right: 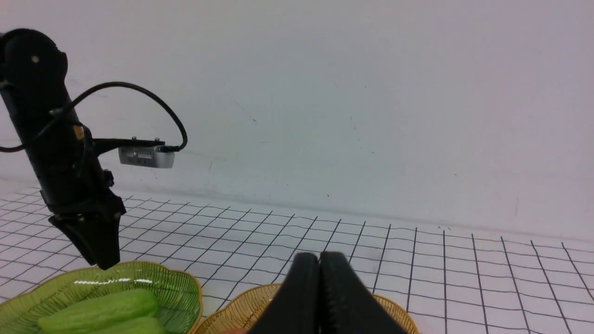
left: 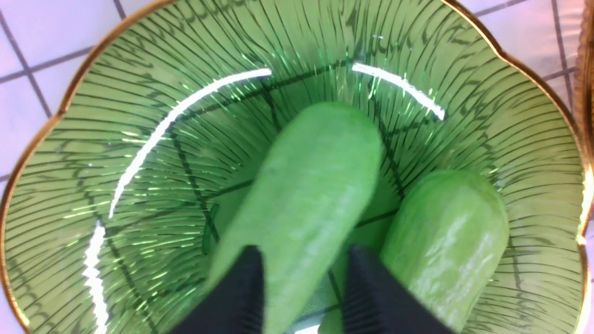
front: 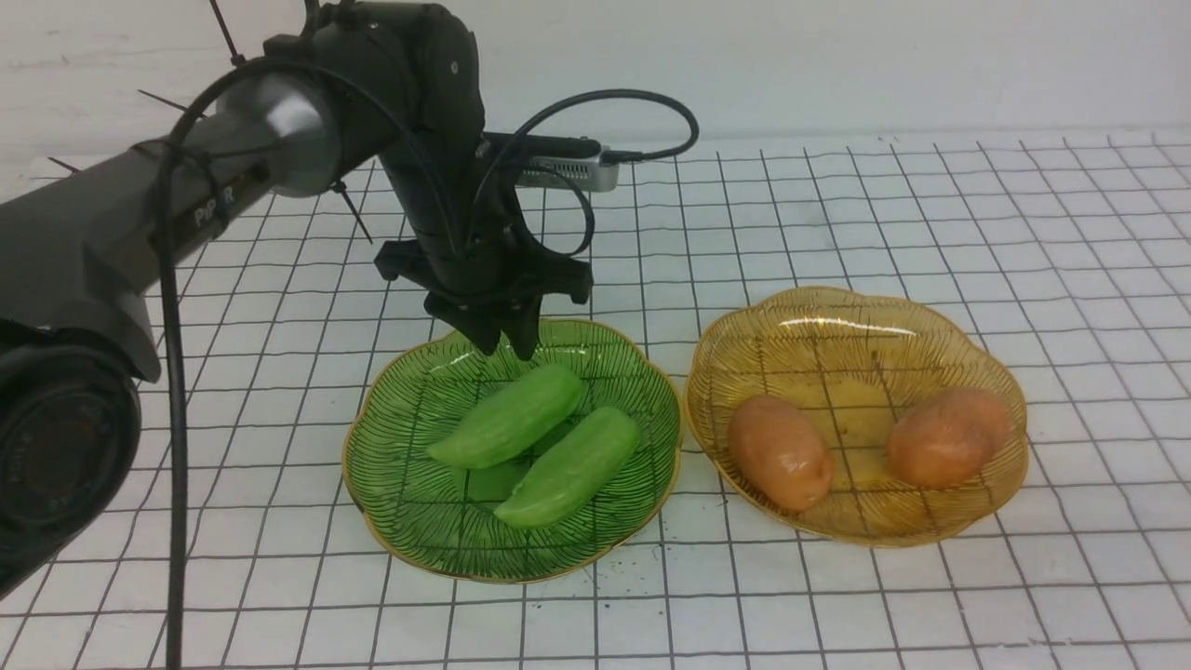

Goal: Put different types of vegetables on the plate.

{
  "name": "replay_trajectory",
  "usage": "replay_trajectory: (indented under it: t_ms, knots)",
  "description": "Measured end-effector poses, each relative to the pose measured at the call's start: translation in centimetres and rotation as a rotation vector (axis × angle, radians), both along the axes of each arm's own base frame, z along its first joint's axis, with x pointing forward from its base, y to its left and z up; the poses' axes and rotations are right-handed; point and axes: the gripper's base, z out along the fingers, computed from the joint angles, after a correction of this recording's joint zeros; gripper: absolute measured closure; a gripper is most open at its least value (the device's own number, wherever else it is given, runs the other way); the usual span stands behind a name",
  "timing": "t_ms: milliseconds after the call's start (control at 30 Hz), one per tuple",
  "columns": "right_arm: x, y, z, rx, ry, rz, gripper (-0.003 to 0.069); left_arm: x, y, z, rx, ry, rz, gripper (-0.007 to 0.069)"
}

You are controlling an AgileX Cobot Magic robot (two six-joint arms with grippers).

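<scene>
The left gripper (front: 506, 354) has its jaws parted and released, with nothing between them, above the green plate (front: 400, 502). The right gripper (right: 319, 256) has its jaws clenched together, grasping nothing. The left arm (front: 233, 154) carries pale lettering reading "PiP" and "R", with a black cable (front: 173, 419) crossing the word. A silver, vented camera (front: 568, 172) is mounted near the left wrist.

Two smooth, light-green cucumbers, the rear one (front: 510, 417) and the front one (front: 569, 468), each tapered at one end, lie side by side on the green plate. This plate is translucent, finely ribbed and scalloped, with a gold edge. Two plump, orange-brown potatoes, the left one (front: 780, 453) and the right one (front: 940, 439), lie apart on the amber plate (front: 837, 349), likewise ribbed and scalloped. Both plates stand on the desk (front: 651, 614), whose white surface bears a dark grid. Behind it is a plain white wall (right: 325, 116).
</scene>
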Motion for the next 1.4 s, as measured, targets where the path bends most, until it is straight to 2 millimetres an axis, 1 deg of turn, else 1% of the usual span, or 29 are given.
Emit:
replay_trajectory:
  t_ms: [33,67,100,167,300,367,500,633,733,800,933,1067,1100,1133,1167,1200,1233,1267,1300,1333,1400]
  knots:
    - [0.0,0.0,0.0,0.0,0.0,0.0,0.0673,0.0,0.0,0.0,0.0,0.0,0.0,0.0486]
    - [0.0,0.0,-0.1,0.0,0.002,0.0,0.0673,0.0,0.0,0.0,0.0,0.0,0.0,0.0535]
    - [0.0,0.0,-0.1,-0.001,0.003,0.0,0.0673,0.0,0.0,0.0,0.001,-0.001,-0.005,0.0567]
    - [0.0,0.0,-0.2,-0.003,0.012,0.002,0.0673,0.0,0.0,0.0,0.002,-0.002,-0.014,0.061]
    - [0.0,0.1,-0.4,-0.011,0.036,0.006,0.0673,0.0,0.0,0.0,0.003,-0.004,-0.017,0.0631]
    - [0.0,0.1,-0.5,-0.015,0.051,0.008,0.0673,-0.1,0.0,0.4,0.0,-0.012,-0.017,0.0632]
    - [0.1,0.1,-1.3,-0.019,0.069,0.009,0.0673,-0.7,0.3,2.4,-0.007,-0.057,-0.034,0.0632]
    - [0.1,0.1,-3.8,-0.03,0.109,0.006,0.0673,-1.2,0.7,4.3,0.004,-0.106,-0.042,0.0632]
    - [0.0,-0.1,-6.1,-0.057,0.146,-0.032,0.0673,-1.7,1.1,5.8,0.009,-0.144,-0.043,0.0632]
    - [0.0,-0.3,-7.0,-0.072,0.167,-0.064,0.0673,-2.1,1.3,6.7,0.005,-0.166,-0.044,0.0632]
    - [0.2,-0.8,-8.7,-0.099,0.229,-0.143,0.0673,-3.4,1.8,9.5,-0.015,-0.226,-0.046,0.0632]
    - [0.3,-1.0,-9.7,-0.101,0.264,-0.179,0.0673,-5.6,2.6,11.4,-0.026,-0.252,-0.047,0.0632]
    - [0.3,-1.0,-9.6,-0.102,0.263,-0.182,0.0673,-6.6,2.9,12.1,-0.028,-0.262,-0.052,0.0632]
    - [0.3,-1.0,-9.6,-0.103,0.263,-0.185,0.0673,-7.3,3.2,12.2,-0.025,-0.256,-0.052,0.0632]
    - [0.3,-1.0,-9.6,-0.104,0.263,-0.186,0.0673,-8.7,3.7,12.6,-0.024,-0.256,-0.052,0.0632]
    - [0.3,-1.0,-9.6,-0.104,0.263,-0.188,0.0673,-8.9,3.8,13.0,-0.027,-0.266,-0.051,0.0632]
    - [0.3,-1.0,-9.7,-0.104,0.264,-0.188,0.0673,-10.5,4.5,13.1,-0.022,-0.257,-0.052,0.0632]
    - [0.3,-1.0,-9.7,-0.105,0.265,-0.188,0.0673,-11.6,4.9,13.7,-0.027,-0.27,-0.051,0.0632]
    - [0.3,-1.0,-9.7,-0.106,0.271,-0.189,0.0673,-13.2,5.5,13.7,-0.023,-0.266,-0.057,0.0632]
    - [0.3,-1.0,-9.7,-0.107,0.272,-0.189,0.0673,-13.8,5.7,13.9,-0.024,-0.269,-0.056,0.0632]
    - [0.3,-1.0,-9.7,-0.107,0.272,-0.189,0.0673,-17.1,6.9,14.5,-0.031,-0.289,-0.057,0.0632]
